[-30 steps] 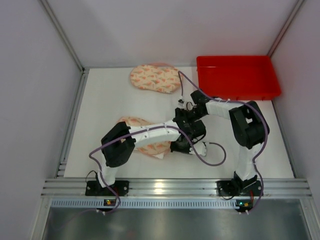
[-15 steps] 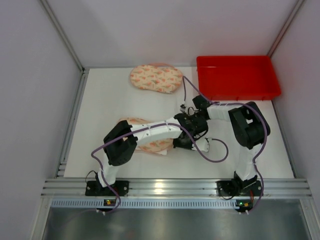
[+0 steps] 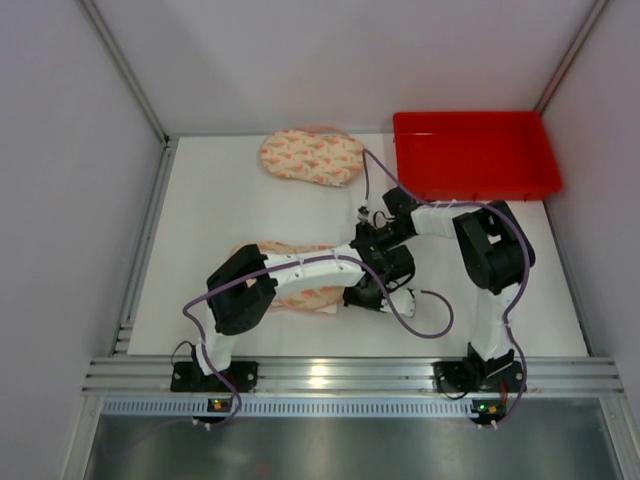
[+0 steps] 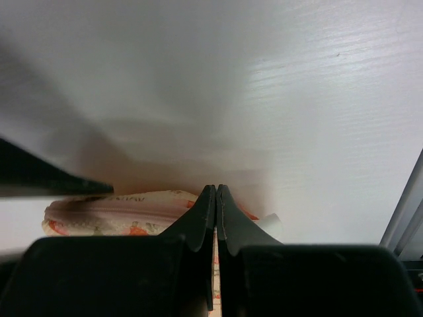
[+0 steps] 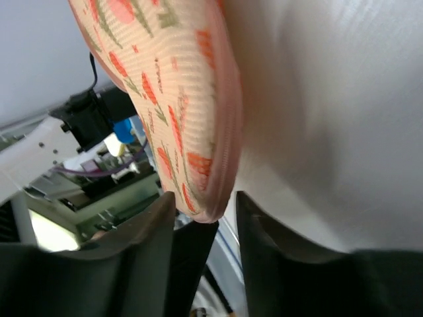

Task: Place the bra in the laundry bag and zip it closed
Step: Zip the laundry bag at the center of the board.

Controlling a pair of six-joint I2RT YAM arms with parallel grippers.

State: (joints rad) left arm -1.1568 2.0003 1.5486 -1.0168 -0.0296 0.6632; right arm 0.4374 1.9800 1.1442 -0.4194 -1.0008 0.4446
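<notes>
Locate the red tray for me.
In the top view the red tray sits at the back right of the table, just right of the far floral piece.

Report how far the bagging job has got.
Done: nothing I can confirm; whether the bra is in the near bag cannot be seen, and a similar floral piece lies by the far edge. In hand: left pincer shut at the bag's rim, right pincer straddling its end, jaws apart. Left: zipping, perhaps loading too.
</notes>
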